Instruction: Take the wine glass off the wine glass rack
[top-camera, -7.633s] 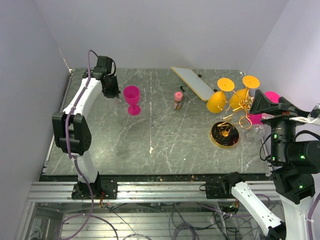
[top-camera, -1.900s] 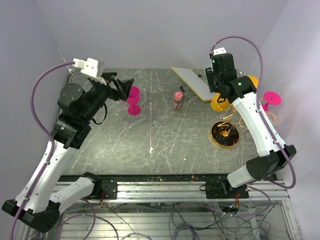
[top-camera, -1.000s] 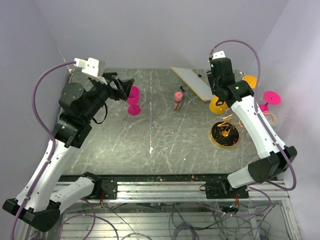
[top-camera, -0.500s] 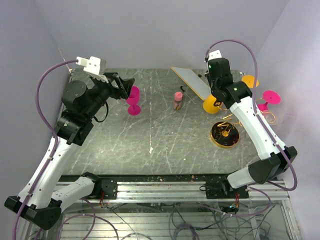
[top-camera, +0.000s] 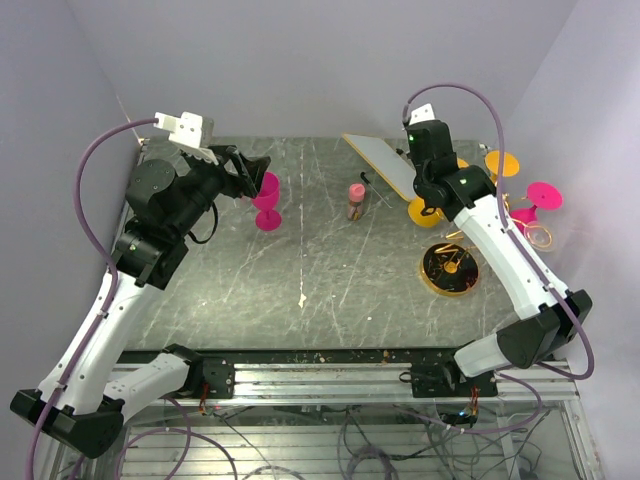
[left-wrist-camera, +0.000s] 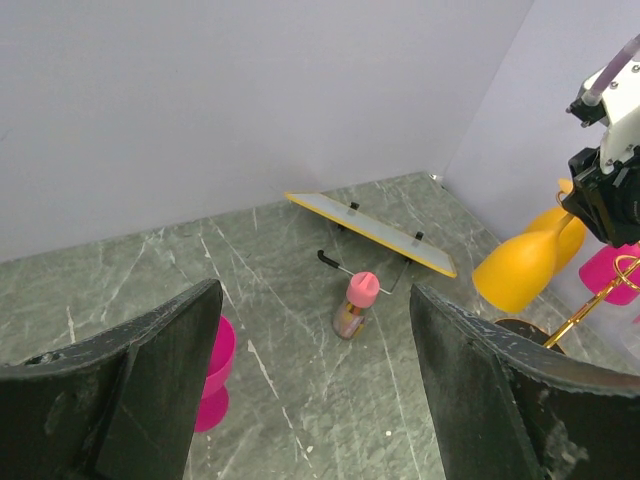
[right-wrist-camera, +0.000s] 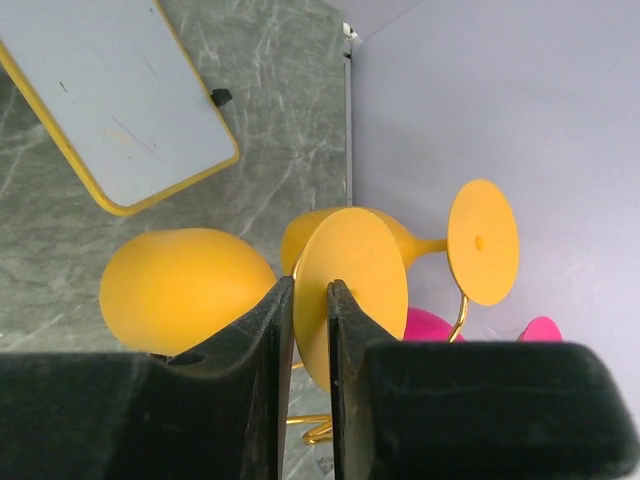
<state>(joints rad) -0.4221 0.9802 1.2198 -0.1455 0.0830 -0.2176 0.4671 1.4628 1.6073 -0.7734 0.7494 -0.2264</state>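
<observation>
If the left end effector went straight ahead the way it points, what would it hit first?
Probably the far wall or the right arm; it would pass over the small pink-capped bottle and the pink wine glass.

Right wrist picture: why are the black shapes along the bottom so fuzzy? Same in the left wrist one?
Right wrist view: those are the right fingers, too near the lens to focus, while the yellow wine glass between them looks sharp. Left wrist view: the left fingers are slightly soft too; the pink-capped bottle is crisp.
</observation>
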